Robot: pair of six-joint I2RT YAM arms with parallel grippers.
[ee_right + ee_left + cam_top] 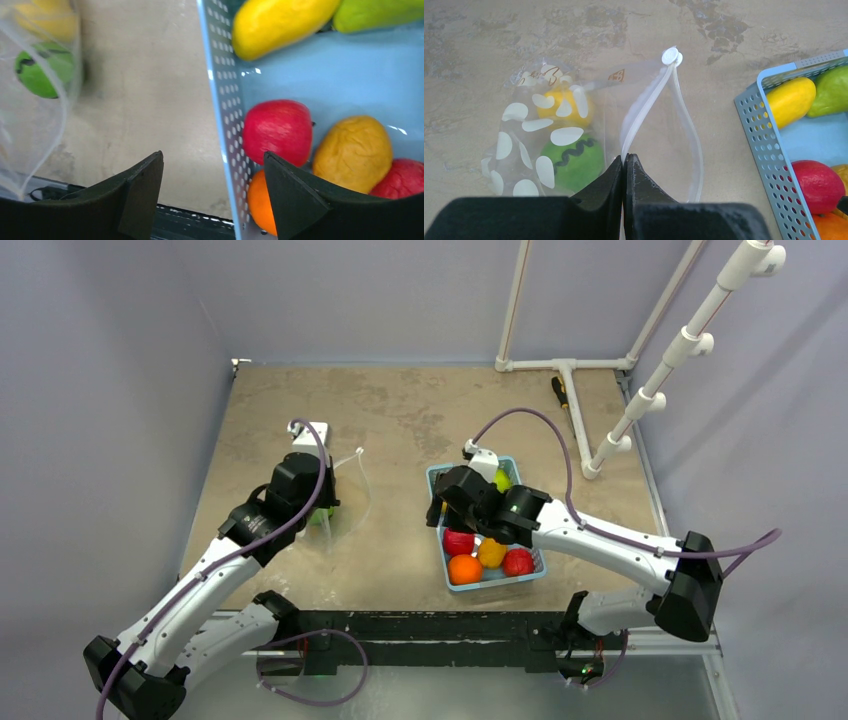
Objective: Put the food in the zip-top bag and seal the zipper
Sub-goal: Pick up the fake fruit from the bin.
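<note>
My left claw is pinched shut on the zipper of the dotted zip-top bag, its mouth gaping on the table, a yellow fruit and a green fruit inside. My right claw stands apart, straddling the light-blue basket wall beside a red apple and an orange.

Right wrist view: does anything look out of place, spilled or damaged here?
Nothing is spilled or damaged. One oddity: the right hand is open astride the perforated wall of the light-blue basket, one finger outside and one inside, so closing might catch the wall, not the red toy fruit.
</note>
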